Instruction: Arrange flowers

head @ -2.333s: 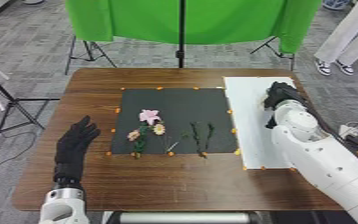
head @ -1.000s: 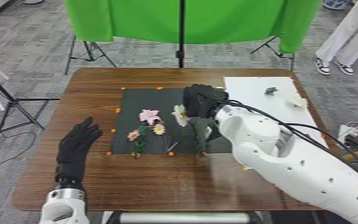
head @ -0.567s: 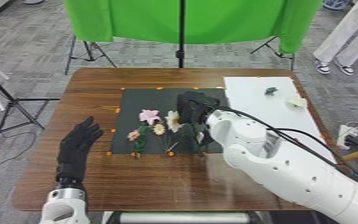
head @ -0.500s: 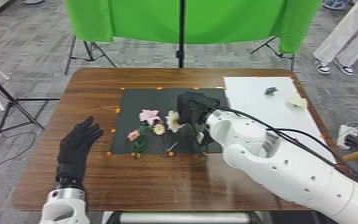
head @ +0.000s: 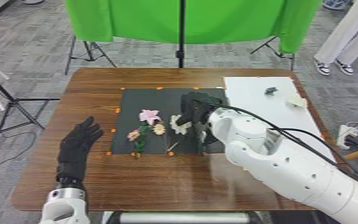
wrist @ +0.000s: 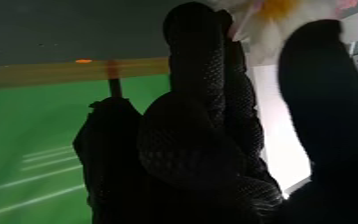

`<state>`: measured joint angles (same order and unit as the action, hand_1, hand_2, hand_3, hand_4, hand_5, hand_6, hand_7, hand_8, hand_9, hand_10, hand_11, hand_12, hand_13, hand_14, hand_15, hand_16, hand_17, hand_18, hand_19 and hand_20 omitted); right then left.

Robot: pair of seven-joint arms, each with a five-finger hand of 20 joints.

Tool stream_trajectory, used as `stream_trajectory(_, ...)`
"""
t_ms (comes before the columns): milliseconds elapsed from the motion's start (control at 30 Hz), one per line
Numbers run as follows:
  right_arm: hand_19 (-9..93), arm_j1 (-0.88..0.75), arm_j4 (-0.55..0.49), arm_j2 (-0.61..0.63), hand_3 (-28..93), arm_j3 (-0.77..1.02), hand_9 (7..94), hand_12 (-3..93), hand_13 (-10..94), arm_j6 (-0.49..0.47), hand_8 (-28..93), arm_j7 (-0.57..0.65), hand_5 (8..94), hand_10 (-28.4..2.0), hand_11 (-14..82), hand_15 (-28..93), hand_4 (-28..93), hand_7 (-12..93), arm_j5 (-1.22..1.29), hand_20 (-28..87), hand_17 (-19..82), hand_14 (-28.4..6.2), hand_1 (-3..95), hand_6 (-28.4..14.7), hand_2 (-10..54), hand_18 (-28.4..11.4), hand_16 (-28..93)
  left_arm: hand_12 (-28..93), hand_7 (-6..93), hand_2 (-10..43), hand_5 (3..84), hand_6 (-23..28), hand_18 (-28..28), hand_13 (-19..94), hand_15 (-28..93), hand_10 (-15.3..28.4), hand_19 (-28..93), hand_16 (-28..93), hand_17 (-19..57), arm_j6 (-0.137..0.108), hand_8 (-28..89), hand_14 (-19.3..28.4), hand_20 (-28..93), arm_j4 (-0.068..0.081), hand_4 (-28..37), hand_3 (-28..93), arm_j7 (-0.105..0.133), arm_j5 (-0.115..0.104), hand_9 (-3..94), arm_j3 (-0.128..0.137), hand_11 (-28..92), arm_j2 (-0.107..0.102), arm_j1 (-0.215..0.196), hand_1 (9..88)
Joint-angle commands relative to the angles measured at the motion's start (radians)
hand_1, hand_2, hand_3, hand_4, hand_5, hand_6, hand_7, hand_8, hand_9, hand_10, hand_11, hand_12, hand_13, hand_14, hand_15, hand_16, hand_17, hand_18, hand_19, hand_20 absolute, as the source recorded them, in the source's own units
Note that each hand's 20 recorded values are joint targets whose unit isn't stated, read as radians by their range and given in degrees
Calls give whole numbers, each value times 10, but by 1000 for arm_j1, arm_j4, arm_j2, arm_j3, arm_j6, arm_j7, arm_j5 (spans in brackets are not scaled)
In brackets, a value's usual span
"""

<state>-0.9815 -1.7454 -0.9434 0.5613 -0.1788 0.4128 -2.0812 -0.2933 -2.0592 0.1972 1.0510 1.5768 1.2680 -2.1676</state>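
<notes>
In the head view my right hand [head: 194,106] is over the right part of the dark mat [head: 144,102]. A white flower [head: 178,124] lies by its fingertips. To its left are a pink flower [head: 149,116] and two small pale flowers [head: 159,129] with green stems. In the right wrist view my right hand [wrist: 202,155] has its thumb apart from the fingers, and the white flower [wrist: 271,25] with an orange centre shows past the gap. The hand covers part of the dark stems. My left hand [head: 76,145] is held open above the table's left.
A white board [head: 257,92] on the right holds a small dark green piece [head: 270,91] and a pale flower [head: 296,102]. Orange markers line the mat's edges. The right forearm crosses the board's lower part.
The white flower came from the right with my right hand and has since shifted slightly down and turned beside the fingertips. The right hand moved left from the board. My left hand stays put.
</notes>
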Motion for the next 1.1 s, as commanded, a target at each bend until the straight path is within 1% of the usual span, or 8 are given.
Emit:
stream_trajectory(33,932,1,-5,9,630,28,905,263,937,-9,-88,-2,807,-110,330,599,-210,209,28,575,718,-14,335,-14,-95,-88,332,107,89,78,390,67,109,303,279,133,112,-34,49,9,-55,164,173,11,-283,674,-9,4,376,-11,195,12,-14,197)
stream_trajectory(300,932,-2,-13,2,629,35,901,263,937,-12,-88,-4,799,-112,331,588,-196,192,138,580,709,-25,289,-19,-95,-97,344,108,88,75,391,68,109,302,280,133,110,-33,49,9,-55,165,172,11,-283,674,-11,4,376,-12,195,11,-12,197)
stream_trajectory(400,932,0,-14,-3,662,19,903,263,937,-18,-88,0,797,-111,333,586,-173,196,119,581,707,-27,348,-7,-73,-100,348,108,89,75,390,68,109,303,279,133,110,-33,49,9,-55,165,173,12,-283,672,-12,3,376,-13,195,10,-10,199)
stream_trajectory(467,932,-1,-13,-5,623,6,906,264,937,-1,67,0,799,-108,335,588,-179,193,110,582,707,-26,448,-6,-72,-101,346,108,88,75,390,68,109,303,279,133,111,-33,49,9,-55,165,173,11,-283,673,-10,4,376,-12,195,11,-12,198)
stream_trajectory(533,932,-4,-14,-7,610,0,907,266,937,4,100,-1,799,-106,338,591,-178,190,105,580,707,-22,509,-5,-86,-100,343,108,88,75,390,69,109,303,279,133,111,-33,48,9,-55,165,173,11,-283,673,-11,4,376,-12,195,11,-13,199)
stream_trajectory(733,932,-8,-9,-12,601,-13,906,270,937,45,118,-9,802,-100,353,594,-197,204,99,577,709,-11,565,-3,-95,-91,339,108,90,75,391,68,110,302,277,133,112,-33,48,10,-54,164,173,11,-283,672,-14,4,376,-10,195,9,-14,199)
stream_trajectory(933,932,-15,-12,-13,569,12,899,272,937,54,107,-18,787,-101,357,588,-181,195,134,577,708,-14,499,-9,-95,-90,343,108,91,75,390,67,110,303,280,133,114,-32,48,12,-56,165,173,11,-283,673,-15,4,376,-10,196,8,-14,199)
stream_trajectory(1100,932,-19,-10,-19,621,34,893,270,937,75,47,-24,750,-105,360,578,-183,186,148,579,704,-18,419,-3,-95,-94,356,108,91,73,390,67,110,303,279,133,113,-33,48,15,-56,164,172,11,-283,674,-18,5,376,-9,195,7,-14,200)
